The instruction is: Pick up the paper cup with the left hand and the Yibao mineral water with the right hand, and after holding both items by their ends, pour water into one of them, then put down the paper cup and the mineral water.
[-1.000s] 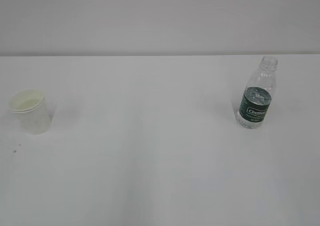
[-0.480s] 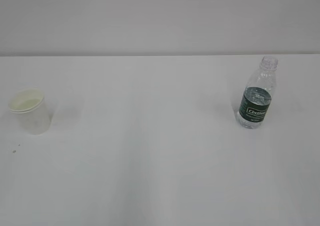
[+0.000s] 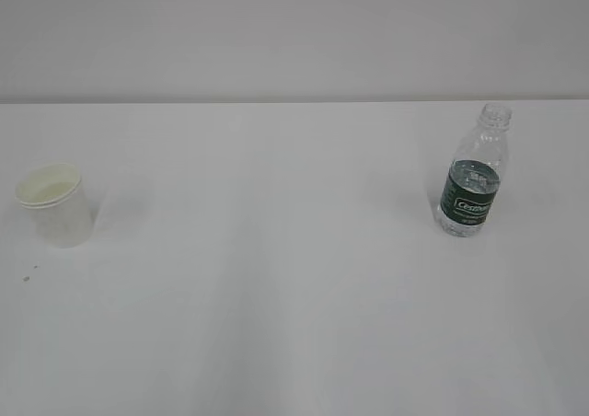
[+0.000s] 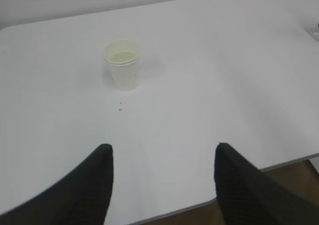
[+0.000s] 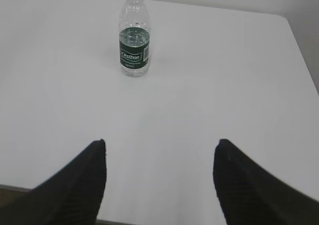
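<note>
The white paper cup (image 3: pixel 56 205) stands upright at the table's left; the left wrist view shows the paper cup (image 4: pixel 123 64), well ahead of my left gripper (image 4: pixel 162 148), which is open and empty above the near table edge. The Yibao mineral water (image 3: pixel 473 174), uncapped with a green label, stands upright at the right. In the right wrist view the mineral water bottle (image 5: pixel 134 36) is far ahead and slightly left of my open, empty right gripper (image 5: pixel 160 144). Neither gripper shows in the exterior view.
The white table (image 3: pixel 276 278) runs back to a pale wall. A small dark speck (image 4: pixel 120 109) lies just in front of the cup. The table's near edge (image 4: pixel 279 162) and right edge (image 5: pixel 301 51) are visible.
The cup and bottle have not moved. No arm appears in the exterior view at any of the three moments.
</note>
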Robot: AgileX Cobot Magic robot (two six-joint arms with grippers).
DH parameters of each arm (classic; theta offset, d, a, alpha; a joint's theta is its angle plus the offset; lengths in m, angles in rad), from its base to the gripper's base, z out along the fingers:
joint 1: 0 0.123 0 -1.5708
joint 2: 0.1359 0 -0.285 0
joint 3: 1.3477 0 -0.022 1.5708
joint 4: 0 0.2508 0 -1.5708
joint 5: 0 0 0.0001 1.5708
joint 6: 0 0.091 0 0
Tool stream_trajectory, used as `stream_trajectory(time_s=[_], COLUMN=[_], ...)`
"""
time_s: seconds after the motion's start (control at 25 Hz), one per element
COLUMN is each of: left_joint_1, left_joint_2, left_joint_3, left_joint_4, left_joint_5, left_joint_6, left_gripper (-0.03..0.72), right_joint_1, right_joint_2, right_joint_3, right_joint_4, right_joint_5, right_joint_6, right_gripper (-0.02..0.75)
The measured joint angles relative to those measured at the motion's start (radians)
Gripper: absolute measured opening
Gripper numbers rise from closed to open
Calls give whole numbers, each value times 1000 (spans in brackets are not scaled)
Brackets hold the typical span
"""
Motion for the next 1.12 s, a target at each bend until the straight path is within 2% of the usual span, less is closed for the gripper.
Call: stream_trajectory(time_s=[0.64,1.12], left_joint_1=[0,0], left_joint_2=[0,0], left_joint_3=[132,150], left_joint_4=[0,0], left_joint_5=[-33,-77], left_joint_6=[0,0], left_gripper=[449,449], right_joint_1=[0,0], right_joint_2=[0,0], right_joint_3=[20,20], right_joint_4=[-55,-59], right_joint_5=[21,21], right_joint_6=[23,23], right_gripper=[505,504])
